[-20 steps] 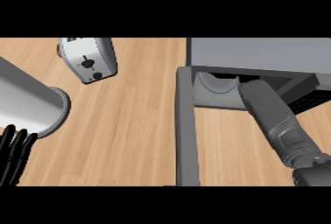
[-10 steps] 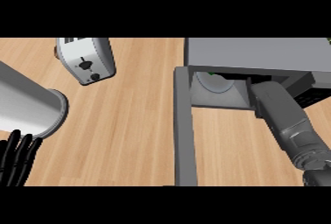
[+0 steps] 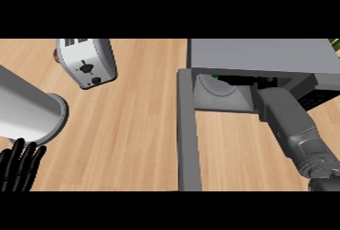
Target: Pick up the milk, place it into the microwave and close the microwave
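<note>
1. I count one microwave point(image 3: 266, 56), its door point(image 3: 188, 134) swung open, one toaster point(image 3: 86, 62), and one hand.
2. My left hand point(image 3: 20, 166) rests at the lower left, fingers straight.
3. My right forearm point(image 3: 295, 130) reaches inside the microwave; hand and most of the milk are hidden, so I cannot tell its grip.

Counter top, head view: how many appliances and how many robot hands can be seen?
Appliances: 2, the toaster and the microwave, its door open.
Robot hands: 1, the left hand, open at the lower left; the right forearm reaches into the microwave, hand hidden.
Total: 3.
</note>
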Controlling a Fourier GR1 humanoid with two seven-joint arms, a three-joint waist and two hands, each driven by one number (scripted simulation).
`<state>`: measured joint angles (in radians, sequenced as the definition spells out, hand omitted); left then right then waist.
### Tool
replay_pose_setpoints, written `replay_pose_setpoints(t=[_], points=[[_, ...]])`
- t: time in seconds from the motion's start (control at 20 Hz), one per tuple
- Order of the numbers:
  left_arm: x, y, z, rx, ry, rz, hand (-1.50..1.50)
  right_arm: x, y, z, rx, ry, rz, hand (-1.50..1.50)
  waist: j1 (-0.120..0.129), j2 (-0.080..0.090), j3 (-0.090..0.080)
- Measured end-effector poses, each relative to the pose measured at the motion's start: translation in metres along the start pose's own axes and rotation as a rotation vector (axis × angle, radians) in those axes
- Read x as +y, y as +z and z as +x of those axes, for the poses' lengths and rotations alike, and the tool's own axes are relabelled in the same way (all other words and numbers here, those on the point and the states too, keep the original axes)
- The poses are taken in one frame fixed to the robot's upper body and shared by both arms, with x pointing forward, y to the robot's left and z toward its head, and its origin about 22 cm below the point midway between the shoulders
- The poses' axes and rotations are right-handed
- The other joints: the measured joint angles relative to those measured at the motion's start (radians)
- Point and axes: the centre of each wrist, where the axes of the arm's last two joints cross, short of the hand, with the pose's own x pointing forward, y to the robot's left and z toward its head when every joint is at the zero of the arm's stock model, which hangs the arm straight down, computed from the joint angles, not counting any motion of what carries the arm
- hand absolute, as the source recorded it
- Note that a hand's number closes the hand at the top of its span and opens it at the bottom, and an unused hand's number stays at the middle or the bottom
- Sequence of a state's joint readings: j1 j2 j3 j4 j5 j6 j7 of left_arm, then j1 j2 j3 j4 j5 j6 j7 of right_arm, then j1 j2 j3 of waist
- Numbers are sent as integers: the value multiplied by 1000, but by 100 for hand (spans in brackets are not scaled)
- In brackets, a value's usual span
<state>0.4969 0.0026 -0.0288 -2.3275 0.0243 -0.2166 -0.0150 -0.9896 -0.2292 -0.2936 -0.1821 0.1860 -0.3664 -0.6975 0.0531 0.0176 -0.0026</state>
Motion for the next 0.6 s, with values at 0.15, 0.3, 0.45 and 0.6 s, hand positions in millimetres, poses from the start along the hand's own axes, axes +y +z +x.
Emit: replay_pose_setpoints(t=[0.15,0.3,0.45,0.6], points=[[-4,0,5,-5,7,-4,-150,2,8,-6,-7,-62,45,-150,-5,-9,-5],[-6,-1,4,-2,7,0,-150,5,14,-10,-5,-118,90,-150,-15,-16,-7],[-8,-4,7,-9,10,4,-150,11,27,-18,9,-142,102,-150,-23,-24,-9],[-8,-1,7,0,13,9,-150,16,43,-29,28,-165,120,-150,-26,-31,-11]])
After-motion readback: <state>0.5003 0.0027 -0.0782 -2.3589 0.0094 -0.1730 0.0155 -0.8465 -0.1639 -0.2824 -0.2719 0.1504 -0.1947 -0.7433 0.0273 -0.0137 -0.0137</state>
